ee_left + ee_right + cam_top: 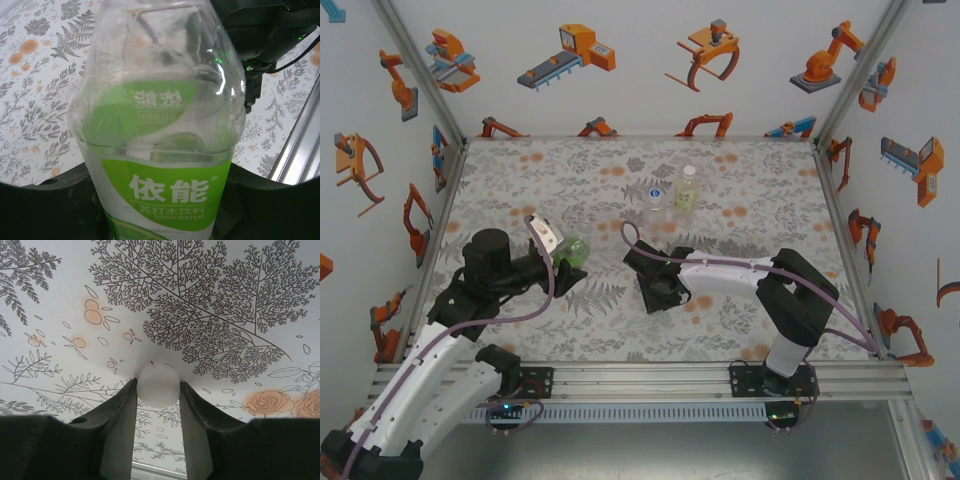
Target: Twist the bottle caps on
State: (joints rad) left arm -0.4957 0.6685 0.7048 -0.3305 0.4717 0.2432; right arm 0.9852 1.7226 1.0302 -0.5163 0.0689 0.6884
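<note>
My left gripper [563, 258] is shut on the green-tinted bottle [576, 249] and holds it tilted above the table's left-middle. In the left wrist view the bottle [160, 150] with its green label sits between the dark fingers [45, 205], and its neck is out of frame. My right gripper [158, 390] points down at the table, its two fingertips [123, 407] pressed on either side of a small round white bottle cap [158, 385]. In the top view the right gripper [654, 293] is low at table centre and hides the cap. A colourless bottle [657, 200] and a pale yellow bottle [687, 188] stand upright at the back.
The table [742, 337] has a grey fern-and-flower printed cover. Printed walls close it in at the left, back and right. An aluminium rail [650, 375] runs along the near edge. The right arm's dark wrist [270, 30] shows behind the green bottle.
</note>
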